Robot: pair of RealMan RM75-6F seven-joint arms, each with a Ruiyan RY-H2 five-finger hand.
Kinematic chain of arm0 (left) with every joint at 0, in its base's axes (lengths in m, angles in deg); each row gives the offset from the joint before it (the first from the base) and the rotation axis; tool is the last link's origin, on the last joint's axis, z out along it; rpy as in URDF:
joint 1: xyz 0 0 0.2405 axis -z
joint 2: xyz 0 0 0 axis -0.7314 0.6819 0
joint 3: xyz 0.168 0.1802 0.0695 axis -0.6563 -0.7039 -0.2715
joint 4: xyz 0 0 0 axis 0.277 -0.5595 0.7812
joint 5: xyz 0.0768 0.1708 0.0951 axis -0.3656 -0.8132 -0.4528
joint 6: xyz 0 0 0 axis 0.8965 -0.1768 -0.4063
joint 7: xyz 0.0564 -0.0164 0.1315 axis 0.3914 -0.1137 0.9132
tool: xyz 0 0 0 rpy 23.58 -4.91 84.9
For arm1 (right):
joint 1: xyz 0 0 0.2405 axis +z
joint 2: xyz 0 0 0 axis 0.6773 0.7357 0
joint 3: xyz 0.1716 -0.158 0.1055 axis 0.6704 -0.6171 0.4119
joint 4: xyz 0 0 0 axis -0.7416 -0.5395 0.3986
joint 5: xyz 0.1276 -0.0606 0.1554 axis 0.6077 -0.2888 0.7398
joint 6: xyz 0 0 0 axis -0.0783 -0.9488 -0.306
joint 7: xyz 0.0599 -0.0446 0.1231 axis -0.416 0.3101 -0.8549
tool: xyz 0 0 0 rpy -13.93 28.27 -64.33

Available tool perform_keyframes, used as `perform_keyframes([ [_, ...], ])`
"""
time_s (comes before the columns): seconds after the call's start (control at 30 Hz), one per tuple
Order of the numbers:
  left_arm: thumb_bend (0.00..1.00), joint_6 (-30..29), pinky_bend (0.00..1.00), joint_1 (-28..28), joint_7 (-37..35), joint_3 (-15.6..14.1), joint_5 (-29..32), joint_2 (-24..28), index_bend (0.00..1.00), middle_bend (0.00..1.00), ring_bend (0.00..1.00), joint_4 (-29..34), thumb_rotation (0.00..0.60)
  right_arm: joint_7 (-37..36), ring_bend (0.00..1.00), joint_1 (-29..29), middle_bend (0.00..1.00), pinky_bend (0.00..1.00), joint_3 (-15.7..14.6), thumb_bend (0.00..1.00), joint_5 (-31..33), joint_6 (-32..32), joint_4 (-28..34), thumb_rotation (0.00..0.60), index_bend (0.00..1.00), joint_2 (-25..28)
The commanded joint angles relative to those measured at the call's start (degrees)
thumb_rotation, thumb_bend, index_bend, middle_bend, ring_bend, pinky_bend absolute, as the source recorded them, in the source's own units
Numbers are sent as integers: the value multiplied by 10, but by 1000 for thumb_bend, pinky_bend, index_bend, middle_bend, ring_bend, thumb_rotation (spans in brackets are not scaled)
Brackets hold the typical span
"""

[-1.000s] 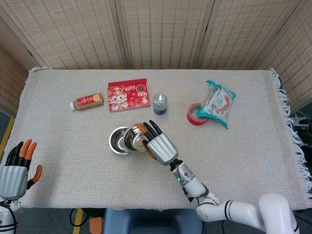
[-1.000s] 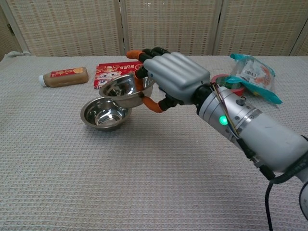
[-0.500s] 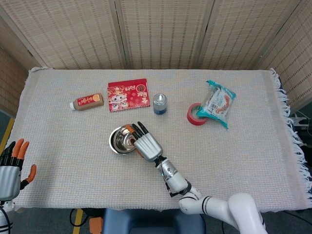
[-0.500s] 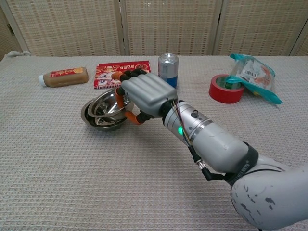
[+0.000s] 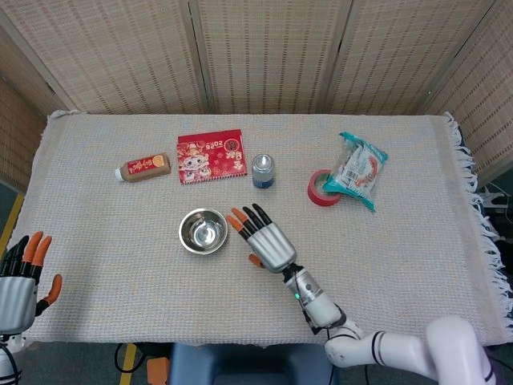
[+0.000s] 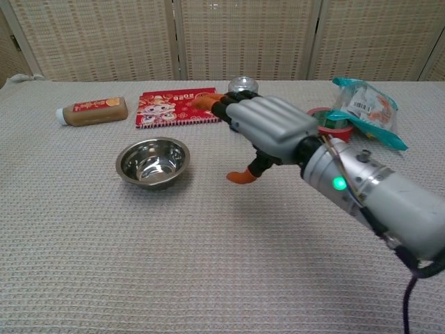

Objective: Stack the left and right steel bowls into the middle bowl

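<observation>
right hand (image 5: 267,241): fingers spread and straight, holds nothing. Hovers just right of the bowls, not touching them. In the chest view (image 6: 268,129) it's off the cloth, palm down, thumb hanging under.
right fingertips (image 6: 208,103): orange tips, pointing toward the far-left side of the table, past the bowls' right rim.
left hand (image 5: 18,281): at the near-left table edge, well away from the bowls. Fingers apart and pointing up, empty. Only in the head view.
bowls (image 5: 203,231): steel bowls sit upright near the middle of the cloth as one nested stack (image 6: 153,161). Can't tell how many are nested from either view.
booklet (image 5: 212,156): red, flat, behind the bowls.
bottle (image 5: 143,168): brown, on its side, behind-left of the bowls, just left of the booklet.
can (image 5: 263,170): upright, behind-right of the bowls, just right of the booklet. In the chest view mostly hidden behind the right hand.
tape roll (image 5: 322,188): red, well right of the bowls, touching the snack bag.
snack bag (image 5: 357,170): teal, farthest right of the bowls, lies partly over the tape roll.
tablecloth (image 5: 417,241): woven, beige, under everything.
</observation>
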Motion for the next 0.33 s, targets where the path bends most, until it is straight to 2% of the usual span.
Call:
perform_keyframes([
  [0.03,439,17,125,-5,17,-11,0,19,0,0,0,28,600,92,0,-170,0,0,-114,127,5,-163,169,600,0,180],
  [0.17,437,45,125,-3,41,-22,2,36,0,0,0,60,600,56,0,-264,0,0,-164,126,-15,-269,169,600,0,231],
  [0.23,437,58,126,-1,55,-23,4,39,0,0,0,70,600,21,0,-294,0,0,-173,126,-14,-295,158,600,0,247],
  [0.33,436,68,126,3,68,-22,5,38,0,0,0,79,600,-20,0,-306,0,0,-171,126,-8,-290,178,600,0,278],
])
